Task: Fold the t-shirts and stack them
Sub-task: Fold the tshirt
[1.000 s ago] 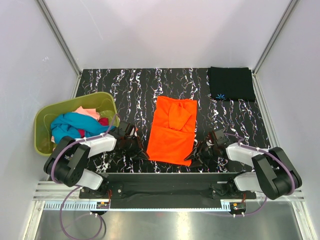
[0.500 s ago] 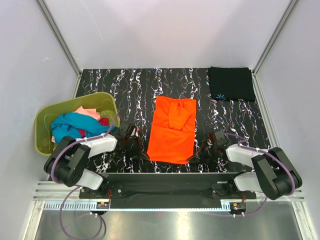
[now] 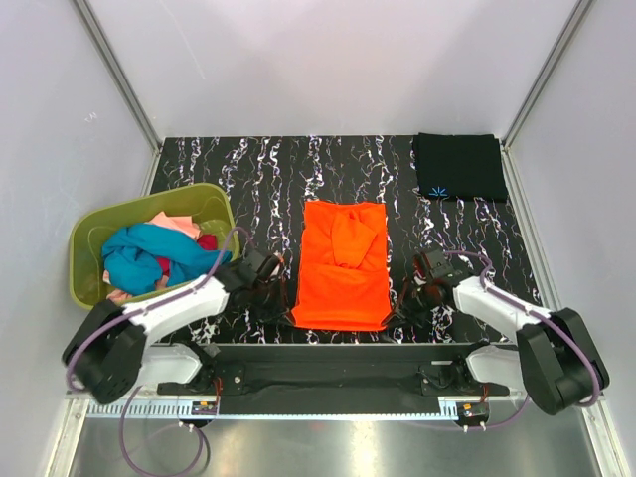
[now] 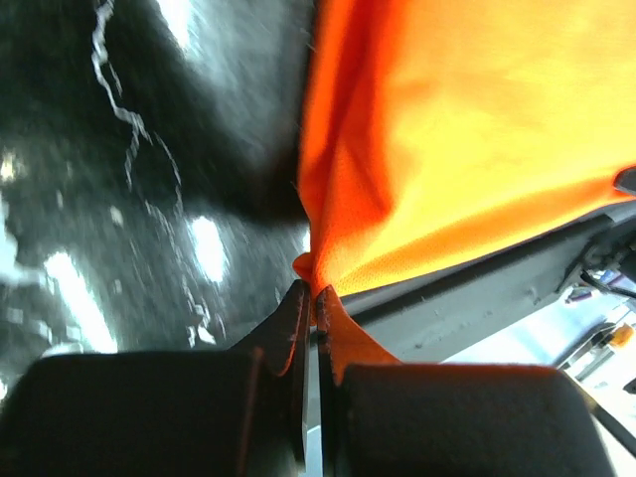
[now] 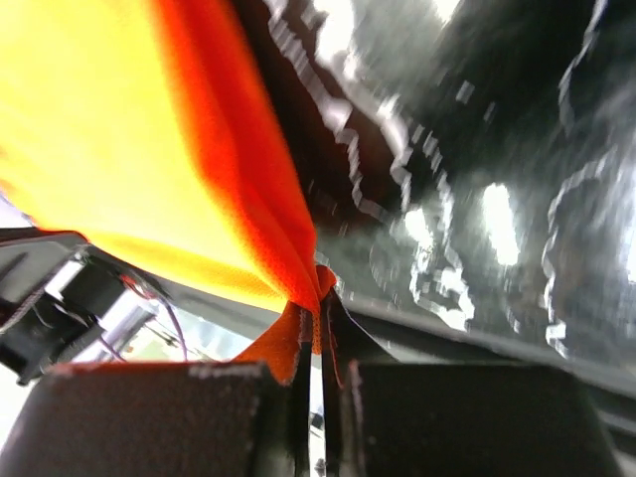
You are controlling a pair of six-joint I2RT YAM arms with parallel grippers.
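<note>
Orange t-shirt (image 3: 343, 266), near corners clamped in left claw (image 4: 311, 302) and right claw (image 5: 319, 290), black t-shirt (image 3: 459, 164), light-blue mark (image 3: 438, 190)

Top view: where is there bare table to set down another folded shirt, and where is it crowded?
Free on the table: the back-left stretch between the green basket and the orange shirt; also the patch right of that shirt, in front of the black shirt. Crowded: the near edge, where the left pincer and right pincer pinch its corners.

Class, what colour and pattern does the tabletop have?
The tabletop is black with white marble-like veining, clearest in the top external view.
</note>
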